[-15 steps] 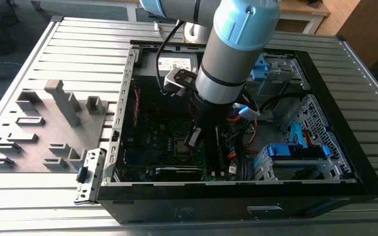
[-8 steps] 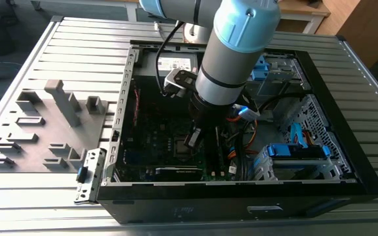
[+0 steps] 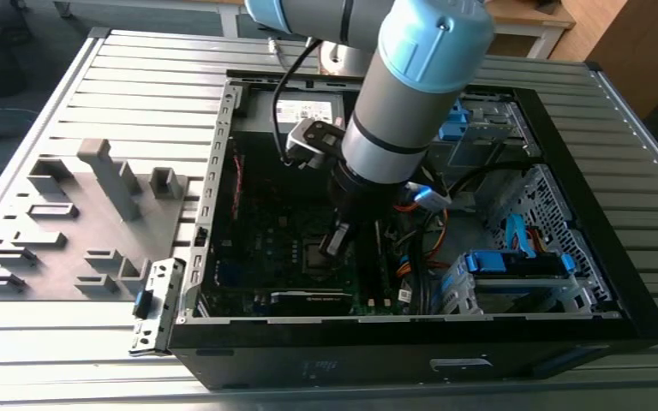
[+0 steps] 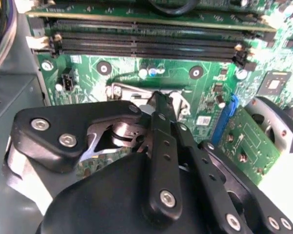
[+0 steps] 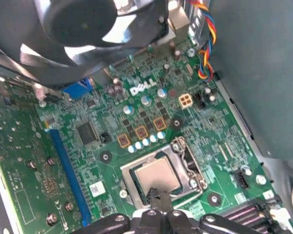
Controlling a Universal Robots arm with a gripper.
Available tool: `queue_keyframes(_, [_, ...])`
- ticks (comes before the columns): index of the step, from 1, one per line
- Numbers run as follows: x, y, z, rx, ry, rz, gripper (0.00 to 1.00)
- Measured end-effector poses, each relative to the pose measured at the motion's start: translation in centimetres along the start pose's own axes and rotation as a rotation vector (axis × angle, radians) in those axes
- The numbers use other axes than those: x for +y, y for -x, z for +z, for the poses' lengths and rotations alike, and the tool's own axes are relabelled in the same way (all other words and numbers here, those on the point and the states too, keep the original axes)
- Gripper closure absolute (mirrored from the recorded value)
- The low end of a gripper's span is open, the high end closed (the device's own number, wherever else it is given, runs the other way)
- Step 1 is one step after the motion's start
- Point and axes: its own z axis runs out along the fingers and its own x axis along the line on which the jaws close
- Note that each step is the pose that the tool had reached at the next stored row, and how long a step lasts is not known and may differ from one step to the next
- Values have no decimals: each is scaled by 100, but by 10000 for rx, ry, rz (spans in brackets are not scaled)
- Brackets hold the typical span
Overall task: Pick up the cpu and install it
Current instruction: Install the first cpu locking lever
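First wrist view: chip (image 5: 158, 178) lies flat inside metal socket frame (image 5: 185, 161) on green board (image 5: 195, 122). Gripper (image 5: 157, 199) tips pinched together at chip's near edge; chip not grasped. Judgement: chip must sit level and square, no side push.

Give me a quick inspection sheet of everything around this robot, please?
Surface: ribbed metal table.
Job's things: cpu lies in the motherboard socket, inside the open computer case.
Clutter: grey fixture tray beside the case.
Gripper: gripper tips at the cpu's edge, low over the socket.
Cables: coloured wire bundle; black cable along the arm.
Surroundings: wooden furniture behind the table.
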Motion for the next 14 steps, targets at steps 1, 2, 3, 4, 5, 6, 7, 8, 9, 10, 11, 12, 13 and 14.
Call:
queue_keyframes(1, [-2,1,2,28,65,-2,89])
queue_keyframes(2, [-5,2,-1,54,106,-5,89])
queue_keyframes(3, [-7,3,-2,62,118,-7,89])
queue_keyframes(4, [-7,3,-1,61,118,-6,89])
queue_keyframes(5, [-7,3,-1,62,118,-6,89])
queue_keyframes(6, [-7,3,-2,62,118,-6,89])
queue_keyframes(7, [-8,3,-1,61,118,-6,89])
queue_keyframes(8, [-8,3,-1,60,119,-7,89])
queue_keyframes(9, [-8,2,-2,56,121,-8,89])
queue_keyframes(10, [-6,1,-13,49,124,-9,89])
queue_keyframes(11, [-4,-1,-33,35,129,-11,89])
queue_keyframes(12, [0,-5,-64,35,130,-11,89])
queue_keyframes(13, [4,-8,-94,35,130,-11,89])
queue_keyframes(14, [7,-12,-122,39,131,-10,89])
